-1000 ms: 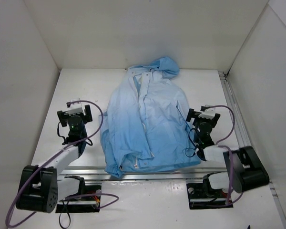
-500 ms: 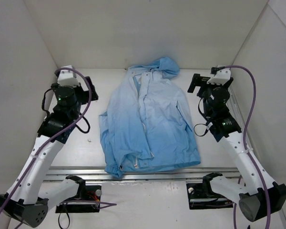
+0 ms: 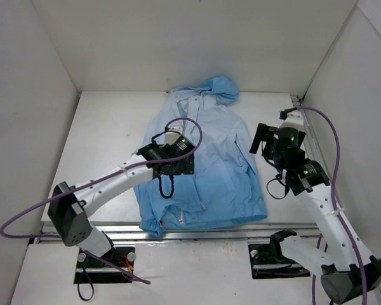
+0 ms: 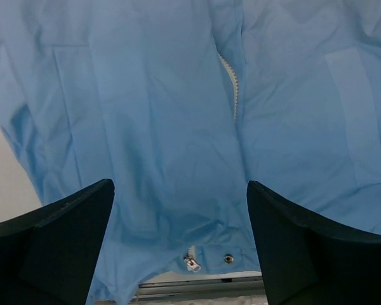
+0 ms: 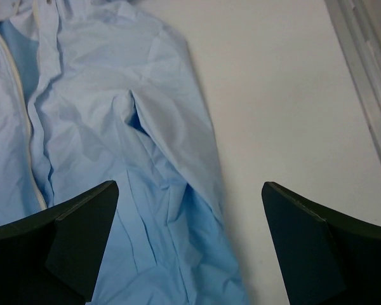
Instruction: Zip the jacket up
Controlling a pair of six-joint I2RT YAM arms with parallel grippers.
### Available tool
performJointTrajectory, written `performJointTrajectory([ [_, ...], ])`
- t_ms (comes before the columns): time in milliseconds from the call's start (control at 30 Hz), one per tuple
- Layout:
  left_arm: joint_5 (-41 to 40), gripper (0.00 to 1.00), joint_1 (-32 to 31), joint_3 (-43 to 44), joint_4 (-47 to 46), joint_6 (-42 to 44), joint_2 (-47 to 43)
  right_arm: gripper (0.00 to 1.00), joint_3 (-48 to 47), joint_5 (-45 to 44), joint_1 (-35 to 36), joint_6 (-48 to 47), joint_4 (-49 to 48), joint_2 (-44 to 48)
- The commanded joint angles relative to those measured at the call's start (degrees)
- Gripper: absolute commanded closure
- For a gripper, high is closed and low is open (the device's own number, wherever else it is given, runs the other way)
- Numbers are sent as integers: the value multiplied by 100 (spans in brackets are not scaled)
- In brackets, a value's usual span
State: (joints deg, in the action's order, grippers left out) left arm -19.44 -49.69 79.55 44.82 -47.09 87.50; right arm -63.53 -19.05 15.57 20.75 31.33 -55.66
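1. Jacket point(image 3: 200, 162): light blue, lying flat and front up on the white tabletop point(image 3: 108, 127). The hood points to the far wall and the hem lies at the near edge.
2. Front closure: a short run of pale zipper teeth point(image 4: 235, 89) shows where the two front panels meet. The zipper pull point(image 4: 190, 262) sits at the hem, just beside a metal snap point(image 4: 228, 258).
3. Left hand point(image 3: 176, 159): over the middle of the jacket, left of the front opening. In the left wrist view the fingers point(image 4: 63, 235) stand wide apart with blue fabric, the hem and the table's edge rail below. Nothing is held.
4. Right hand point(image 3: 267, 140): above the tabletop, just beside the jacket's right edge. Its fingers point(image 5: 57, 248) are spread wide. A folded sleeve point(image 5: 178, 159) and bare tabletop show between them. Nothing is held.
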Motion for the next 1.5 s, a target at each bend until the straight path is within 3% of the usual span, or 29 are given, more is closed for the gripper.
performJointTrajectory([
  [0, 72, 20, -216, 316, 221, -906, 116, 6, 418, 384, 69, 579, 479, 283],
  [167, 142, 23, -480, 395, 255, -1337, 548, 6, 947, 516, 104, 781, 575, 907],
  [367, 722, 33, -533, 518, 159, -1575, 1189, 6, 1053, 543, 113, 799, 734, 987],
  [567, 951, 35, -638, 588, 203, -1689, 1629, 6, 1211, 543, 95, 764, 822, 1206],
  [1100, 1285, 46, -911, 307, 704, -2006, 1612, 6, 1281, 744, 121, 737, 866, 1409],
  [1467, 1496, 51, -911, 96, 484, -2076, 1700, 5, 1308, 753, 113, 720, 857, 1356],
])
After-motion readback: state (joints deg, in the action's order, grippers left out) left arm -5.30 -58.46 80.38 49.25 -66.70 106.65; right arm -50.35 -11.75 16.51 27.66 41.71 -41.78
